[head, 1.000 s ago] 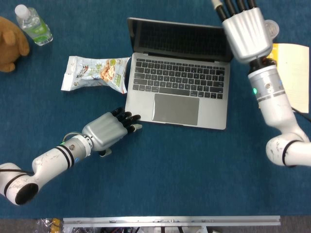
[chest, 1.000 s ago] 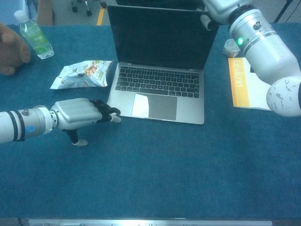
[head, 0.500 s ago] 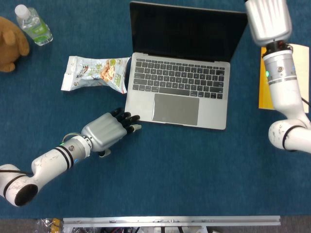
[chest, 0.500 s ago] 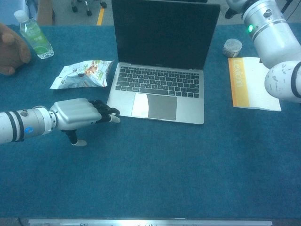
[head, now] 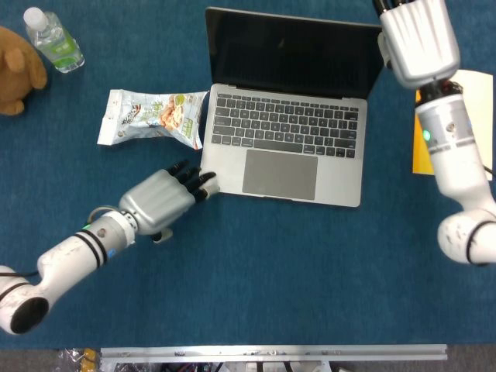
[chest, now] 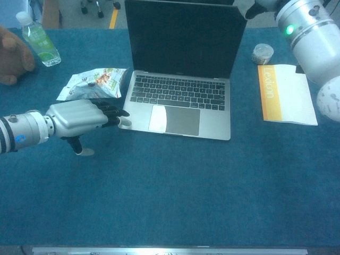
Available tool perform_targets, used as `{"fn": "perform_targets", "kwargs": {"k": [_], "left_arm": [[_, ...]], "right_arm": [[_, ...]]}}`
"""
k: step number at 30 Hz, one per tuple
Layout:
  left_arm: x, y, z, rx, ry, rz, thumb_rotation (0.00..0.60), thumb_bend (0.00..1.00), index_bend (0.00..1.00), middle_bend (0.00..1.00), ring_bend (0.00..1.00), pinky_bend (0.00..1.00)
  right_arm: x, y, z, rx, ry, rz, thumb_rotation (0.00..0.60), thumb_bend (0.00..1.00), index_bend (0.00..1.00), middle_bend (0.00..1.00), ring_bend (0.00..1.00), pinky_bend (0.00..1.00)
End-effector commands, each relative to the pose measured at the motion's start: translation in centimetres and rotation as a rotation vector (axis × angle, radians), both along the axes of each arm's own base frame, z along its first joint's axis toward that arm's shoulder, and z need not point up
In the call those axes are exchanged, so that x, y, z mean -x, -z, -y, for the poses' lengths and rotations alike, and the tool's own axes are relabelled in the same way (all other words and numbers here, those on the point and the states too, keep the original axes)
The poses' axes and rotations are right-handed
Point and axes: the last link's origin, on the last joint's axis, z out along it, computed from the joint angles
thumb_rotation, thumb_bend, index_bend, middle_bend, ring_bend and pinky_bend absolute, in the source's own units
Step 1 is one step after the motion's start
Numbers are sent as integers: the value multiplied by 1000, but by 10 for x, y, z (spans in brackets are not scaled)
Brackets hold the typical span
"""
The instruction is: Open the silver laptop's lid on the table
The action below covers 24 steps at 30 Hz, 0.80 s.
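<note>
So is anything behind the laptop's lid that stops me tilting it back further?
Nothing visible does. The lid already stands open and upright; the small grey round object and the booklet lie off to the side. The table right behind the lid is hidden.

My left hand (head: 163,203) has a smooth, silvery metal-look back and matt black fingers (head: 194,177) with pale tips. My right hand (head: 416,39) shows the same satin silver shell. The laptop (head: 285,147) is brushed matt silver with black keys and a glossy dark screen. The desk (head: 310,271) wears rough blue cloth. The snack bag (head: 151,116) is shiny, crinkled foil. The bottle (head: 54,40) is clear plastic, the toy (head: 17,70) plush, the booklet (chest: 284,95) matt paper.
</note>
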Motion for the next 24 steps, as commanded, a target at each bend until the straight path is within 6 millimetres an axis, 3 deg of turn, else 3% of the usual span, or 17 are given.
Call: {"fn": "perform_targets", "kwargs": {"k": [1,12,24], "left_arm": [[3,-20,0,-54,-60,62,600,247,0,0,0,3],[48,-115,4,-423,-192,242,600,247,0,0,0,3],[102,-171,38,-682,-328,338,600,247,0,0,0,3]], "right_arm": [[10,-18,-21,-11,-2,77,600,357,0,19,0,102],[61,-60,-92,-2,31,82,600,357,0,19,0,102],[132,-85,-169,59,181,109,600,357,0,43,0,101]]}}
